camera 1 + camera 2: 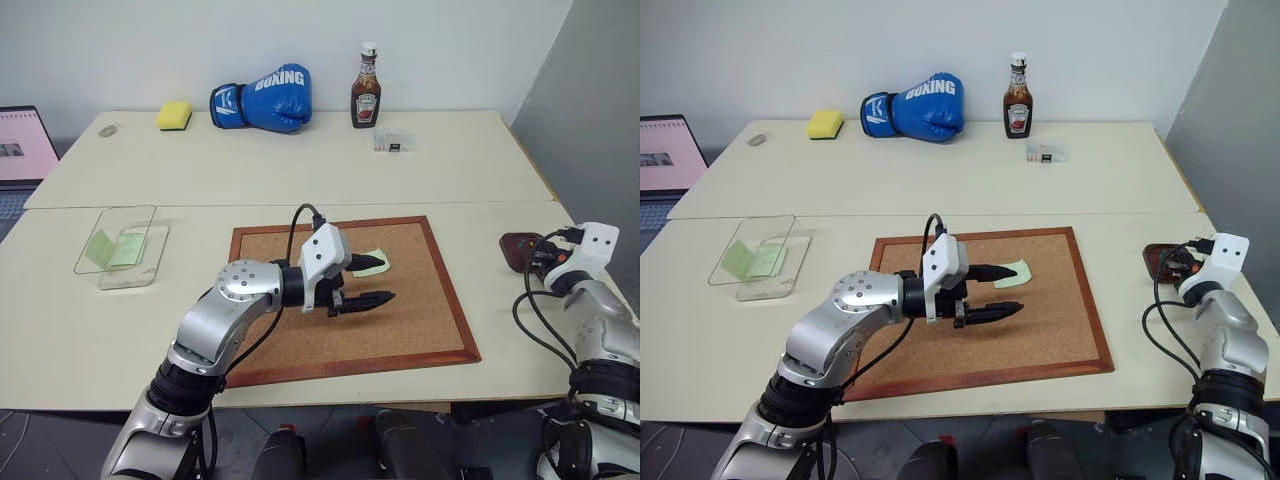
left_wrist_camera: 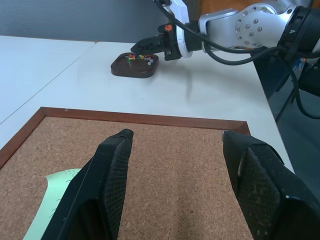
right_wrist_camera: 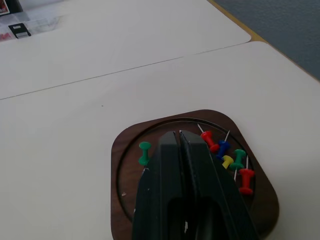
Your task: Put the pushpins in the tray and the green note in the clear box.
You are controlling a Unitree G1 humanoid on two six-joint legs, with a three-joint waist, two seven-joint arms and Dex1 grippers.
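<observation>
We see the left gripper (image 1: pixel 1002 291) hovering above the middle of the corkboard (image 1: pixel 1060 340), its two black fingers spread apart with nothing between them. The green note (image 1: pixel 1012 273) lies flat on the cork just beyond the far finger, near the board's far edge. From the left wrist we look straight down those parted fingers (image 2: pixel 107 170) at bare cork, with a corner of the note beside one of them.

Over on the right, the right gripper (image 3: pixel 180 137) is pressed shut, its tips poised right over the tray (image 3: pixel 125 150), which sits on the table well right of the corkboard. Inside that brown dish lie the pushpins (image 3: pixel 227 157): red, blue, yellow and green ones bunched on one side, a lone green one on the other. We can't tell whether the closed tips pinch anything.

Far left, the clear box (image 1: pixel 115 262) rests open on the table, with a pale green sheet inside it.
</observation>
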